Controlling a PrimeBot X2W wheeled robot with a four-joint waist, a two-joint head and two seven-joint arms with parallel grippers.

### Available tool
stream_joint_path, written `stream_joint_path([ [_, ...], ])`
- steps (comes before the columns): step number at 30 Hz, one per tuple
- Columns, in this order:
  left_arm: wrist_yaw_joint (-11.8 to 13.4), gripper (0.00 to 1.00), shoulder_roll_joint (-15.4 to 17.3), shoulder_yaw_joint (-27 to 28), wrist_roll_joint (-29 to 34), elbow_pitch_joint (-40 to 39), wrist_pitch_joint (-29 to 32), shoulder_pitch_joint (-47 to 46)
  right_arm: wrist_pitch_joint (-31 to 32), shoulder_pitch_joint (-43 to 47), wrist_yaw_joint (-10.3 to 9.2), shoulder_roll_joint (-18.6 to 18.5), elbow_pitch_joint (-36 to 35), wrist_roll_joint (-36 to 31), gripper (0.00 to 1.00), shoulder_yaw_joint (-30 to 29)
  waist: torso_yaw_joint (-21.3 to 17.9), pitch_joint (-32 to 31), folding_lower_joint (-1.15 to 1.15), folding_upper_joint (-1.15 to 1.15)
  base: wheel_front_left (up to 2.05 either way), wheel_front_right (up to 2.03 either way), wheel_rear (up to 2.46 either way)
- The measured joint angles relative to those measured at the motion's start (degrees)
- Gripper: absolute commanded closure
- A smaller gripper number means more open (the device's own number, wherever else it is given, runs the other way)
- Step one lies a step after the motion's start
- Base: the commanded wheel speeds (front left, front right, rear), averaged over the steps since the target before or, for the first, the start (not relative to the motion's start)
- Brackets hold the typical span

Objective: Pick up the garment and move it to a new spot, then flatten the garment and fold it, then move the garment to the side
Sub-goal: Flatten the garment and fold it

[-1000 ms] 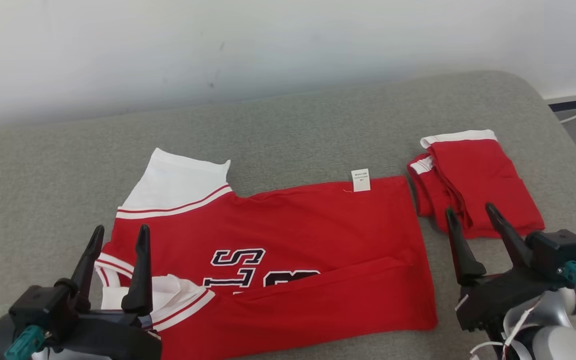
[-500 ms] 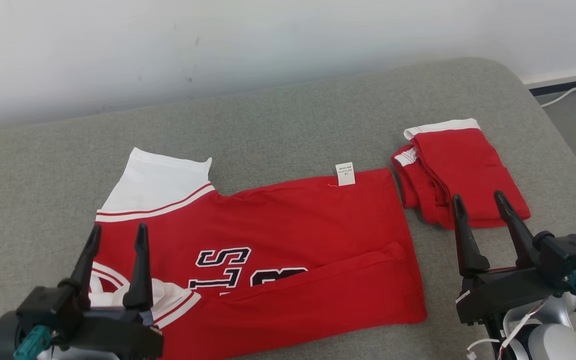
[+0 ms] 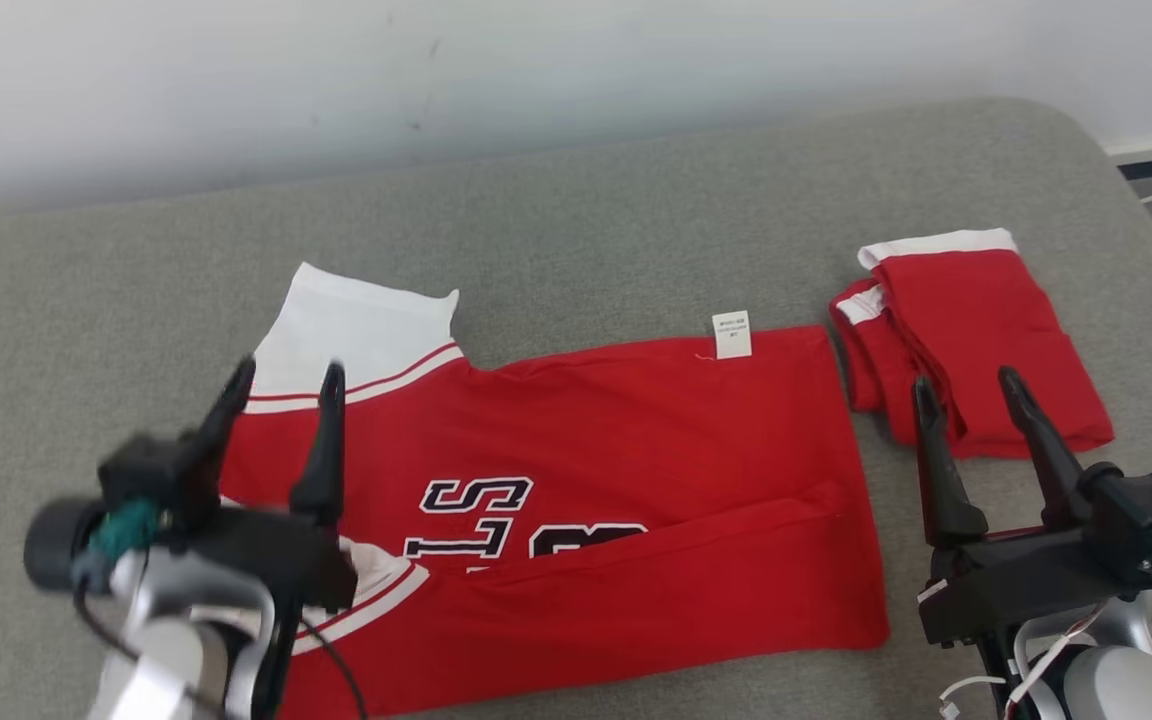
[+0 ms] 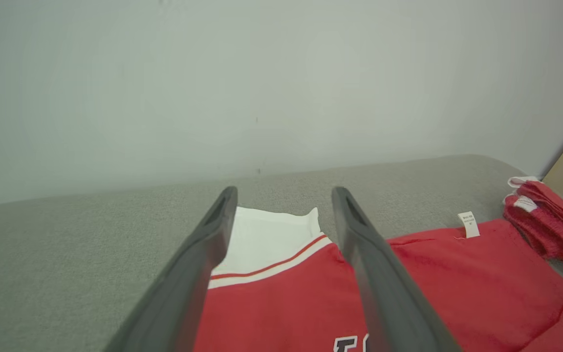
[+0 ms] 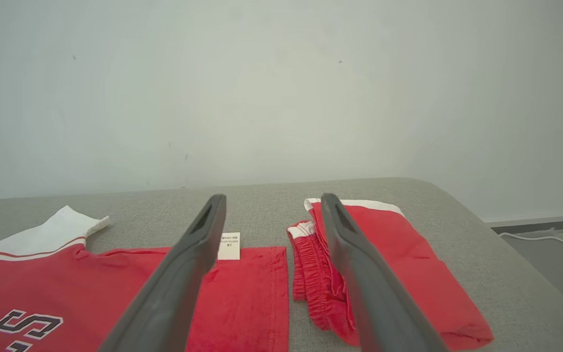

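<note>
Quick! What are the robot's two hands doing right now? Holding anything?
Left gripper: open, holding nothing, over the red shirt.
Right gripper: open, holding nothing, by the folded red shorts.

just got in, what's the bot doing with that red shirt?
The robot is partway through folding a red jersey shirt with white sleeves and dark lettering. It lies on the grey padded surface with its near long edge folded up over the lettering. Both grippers are open and hold nothing: the left gripper is above the shirt's sleeve end, the right gripper beside its hem end, near a folded pair of red shorts. No further fold has begun.
</note>
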Motion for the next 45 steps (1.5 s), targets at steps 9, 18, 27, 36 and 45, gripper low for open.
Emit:
stream_joint_path([
  [9,-1.13,0.0,-0.68,-0.21,0.18,9.47,10.37,-17.39,1.13,-0.13,0.69,-3.36,-7.1,-1.97,0.0,-0.03,1.86,5.32,0.0,0.0,0.0,0.0,0.0],
  [18,0.0,0.0,-1.48,1.64,-0.03,18.58,17.59,-28.34,3.12,-0.58,1.16,-6.33,-14.33,-4.44,0.0,-0.14,2.93,11.68,0.01,0.0,0.0,0.0,0.0],
  [27,1.96,0.0,-0.98,3.09,0.68,27.66,22.2,-36.84,5.44,-1.87,1.16,-7.35,-18.8,-5.82,0.0,-0.41,2.85,18.89,0.0,0.01,0.0,0.0,0.0],
  [36,1.91,0.0,-0.79,2.92,0.82,33.77,22.98,-42.71,6.5,-2.51,1.11,-7.56,-19.58,-6.16,0.0,-1.04,2.03,23.34,0.0,0.01,0.0,0.0,0.0],
  [45,-0.42,1.0,-1.71,1.42,0.96,38.49,22.56,-45.75,7.21,-2.88,0.96,-7.49,-19.81,-6.17,0.0,-1.11,1.63,23.55,-0.01,0.0,0.0,0.0,0.0],
])
